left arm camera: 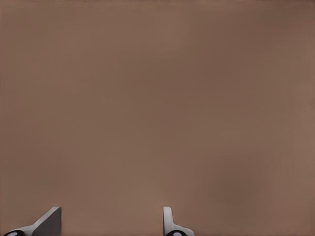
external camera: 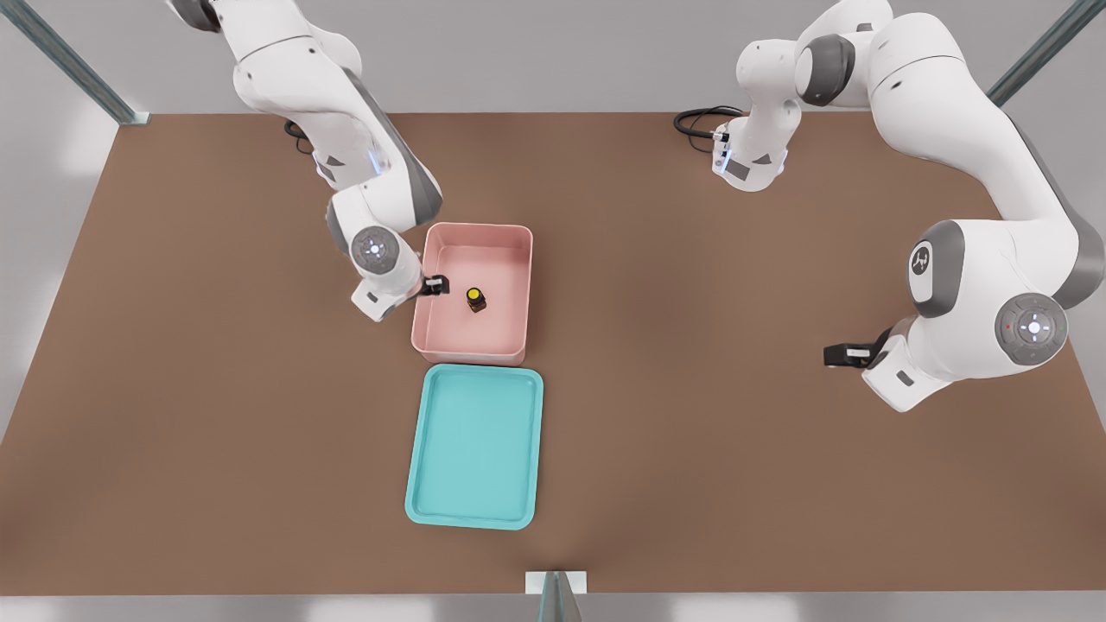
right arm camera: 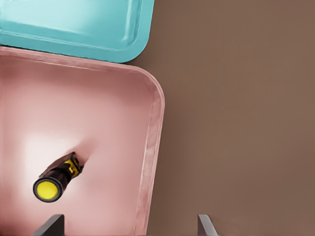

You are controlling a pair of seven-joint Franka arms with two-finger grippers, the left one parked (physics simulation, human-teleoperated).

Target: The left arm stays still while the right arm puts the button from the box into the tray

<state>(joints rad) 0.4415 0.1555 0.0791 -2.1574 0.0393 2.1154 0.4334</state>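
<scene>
Over the box's [external camera: 472, 291] wall on the front view's left I have my claw [external camera: 435, 285], fingers spread and empty, with the button [external camera: 476, 299] standing on the box floor just beside it, toward the front view's right.

Brown tabletop [external camera: 691, 415], grey metal frame posts [external camera: 78, 69], pale grey surroundings.

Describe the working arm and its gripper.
The white jointed right arm has grey joint covers, a round lit cap at the wrist, no logo showing and a black cable at its base. Its black two-finger gripper, jaws open, sits at the pale pink rectangular plastic box's rim.
</scene>
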